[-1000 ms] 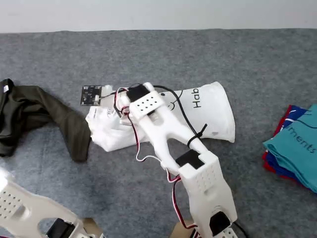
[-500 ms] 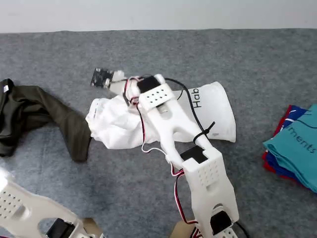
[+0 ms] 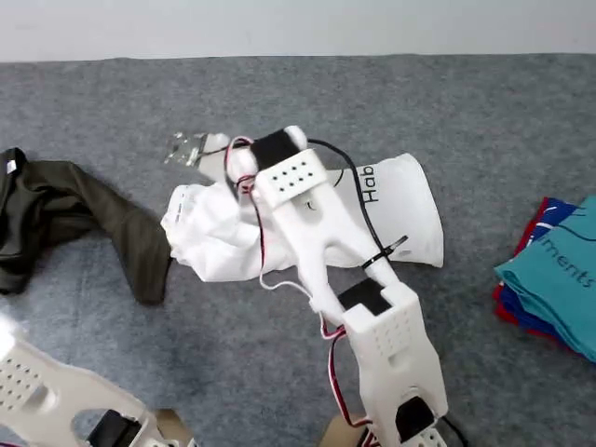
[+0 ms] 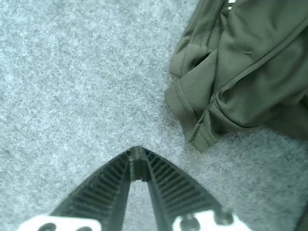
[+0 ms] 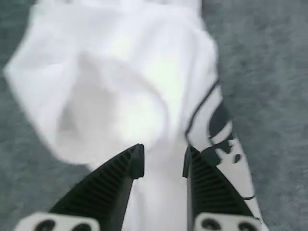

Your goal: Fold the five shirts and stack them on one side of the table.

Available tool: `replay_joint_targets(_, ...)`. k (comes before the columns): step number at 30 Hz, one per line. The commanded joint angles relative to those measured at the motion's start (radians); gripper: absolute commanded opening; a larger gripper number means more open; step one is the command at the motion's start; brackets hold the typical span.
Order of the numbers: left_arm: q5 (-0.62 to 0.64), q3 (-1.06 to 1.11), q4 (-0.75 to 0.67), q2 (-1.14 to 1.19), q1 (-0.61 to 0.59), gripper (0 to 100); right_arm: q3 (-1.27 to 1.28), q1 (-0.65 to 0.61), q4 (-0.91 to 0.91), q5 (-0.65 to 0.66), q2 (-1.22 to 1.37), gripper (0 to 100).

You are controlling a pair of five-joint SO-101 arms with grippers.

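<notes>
The white shirt point(image 3: 400, 219) is lying rumpled near the middle of the grey counter point(image 3: 279, 93), its smoother half with black print pointing toward the right side and its bunched half toward the left; the right arm point(image 3: 354, 270) is stretching over it from the near edge, covering much of its middle. In the right wrist view the right end effector point(image 5: 161, 161) is hanging over the white shirt point(image 5: 120, 96) with its fingers standing apart; white cloth is showing through the gap, and whether the fingers are touching the cloth cannot be told.

A dark olive shirt point(image 3: 65, 209) is lying unfolded at the left edge of the counter, close beside the white one, with one sleeve trailing toward the middle. The left end effector point(image 4: 137, 151) is hovering over bare grey counter just beside a crumpled edge of the dark olive shirt point(image 4: 240, 72); its fingers are meeting at the tips with nothing between them. The left arm point(image 3: 47, 400) is sitting low at the near left corner in the high view.

A pile of folded shirts point(image 3: 559, 279) is resting at the right edge of the counter, well apart from the white shirt; a teal one is lying on top, with blue and red layers showing beneath it.
</notes>
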Motion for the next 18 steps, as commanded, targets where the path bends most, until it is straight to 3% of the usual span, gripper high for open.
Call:
replay_joint_targets(1,-0.009,-0.01,0.012,-0.012,0.02,0,-0.063,-0.042,0.087,-0.014,-0.107,16.1)
replay_joint_targets(18,-0.006,-0.012,0.012,-0.012,0.035,0,-0.063,-0.197,0.096,-0.087,-0.068,16.2)
